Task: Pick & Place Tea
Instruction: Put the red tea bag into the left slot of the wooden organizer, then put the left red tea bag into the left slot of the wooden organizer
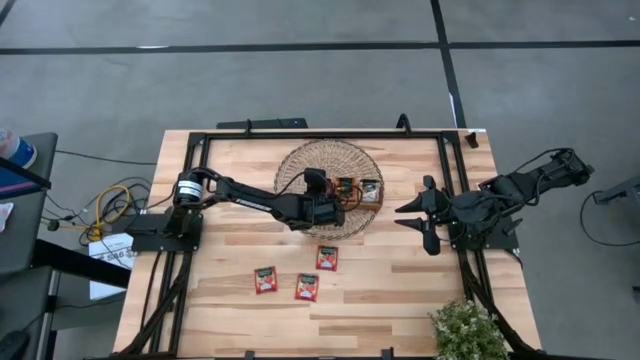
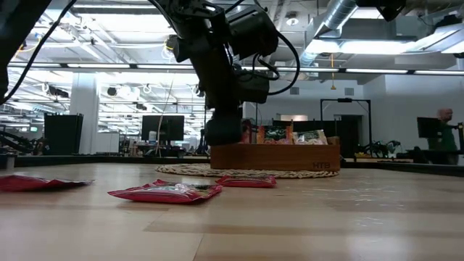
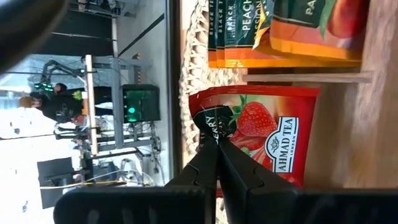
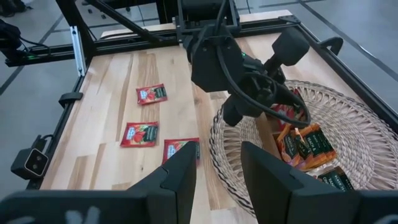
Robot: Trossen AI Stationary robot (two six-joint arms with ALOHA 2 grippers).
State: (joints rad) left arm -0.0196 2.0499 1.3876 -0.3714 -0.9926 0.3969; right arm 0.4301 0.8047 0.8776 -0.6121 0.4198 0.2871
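High view takes in the whole wooden table (image 1: 400, 290), with a round woven mat (image 1: 300, 160) at its far middle and a brown wooden tray (image 1: 372, 199) lying on the mat. A small plant (image 1: 466, 330) stands at the near right corner. The left arm stretches from the table's left edge across the mat, and the left gripper (image 1: 332, 213) sits at the tray's left end, hiding part of it. The right gripper (image 1: 425, 212) waits at the right edge, fingers apart and empty. Three red tea sachets (image 1: 306, 287) lie flat on the bare wood near the front, clear of both arms.

Left wrist view alone shows the grip: the fingers (image 3: 211, 163) are clamped together on the edge of a red strawberry sachet (image 3: 273, 134) held over the tray's left compartment, next to orange peach sachets (image 3: 280, 31) beyond a divider. Low view shows sachets standing upright in the tray
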